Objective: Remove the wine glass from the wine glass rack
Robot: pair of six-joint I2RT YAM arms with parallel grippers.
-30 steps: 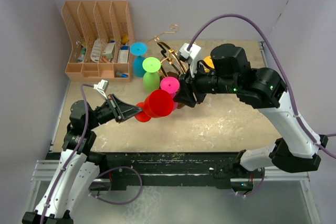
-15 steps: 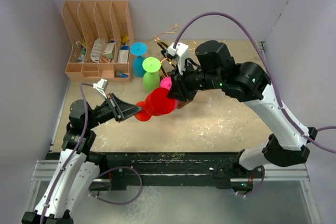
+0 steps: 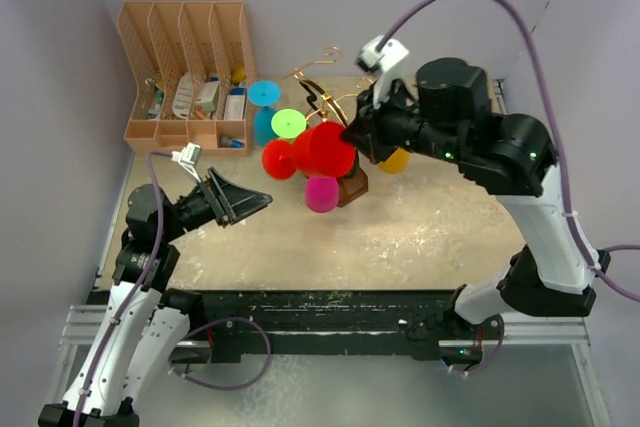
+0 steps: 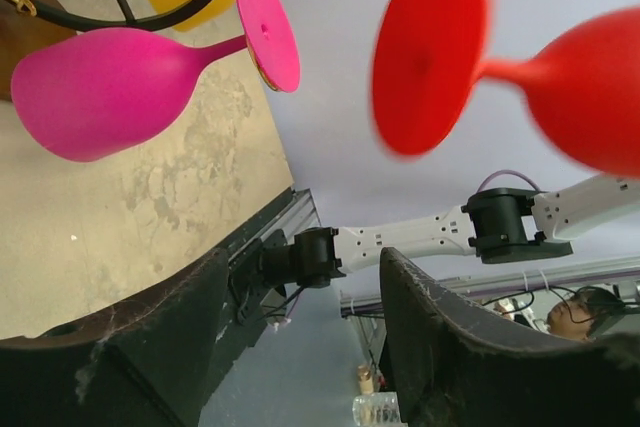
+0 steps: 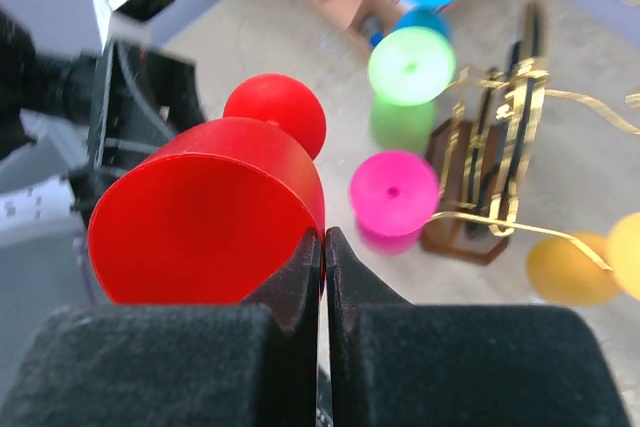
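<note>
Nearest, the left gripper (image 3: 252, 205) stands spread and empty, pointing at the red wine glass (image 3: 318, 150). The right gripper (image 5: 322, 247) pinches its rim, holding it sideways above the tabletop (image 3: 420, 237), seemingly free of the gold wine glass rack (image 3: 352, 189) beyond, probably for carrying away.

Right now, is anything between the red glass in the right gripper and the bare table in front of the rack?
Yes: the pink glass hangs on the wine glass rack in front of the red glass, which the right gripper pinches by the rim. The open left gripper sits apart, to the near left.
</note>
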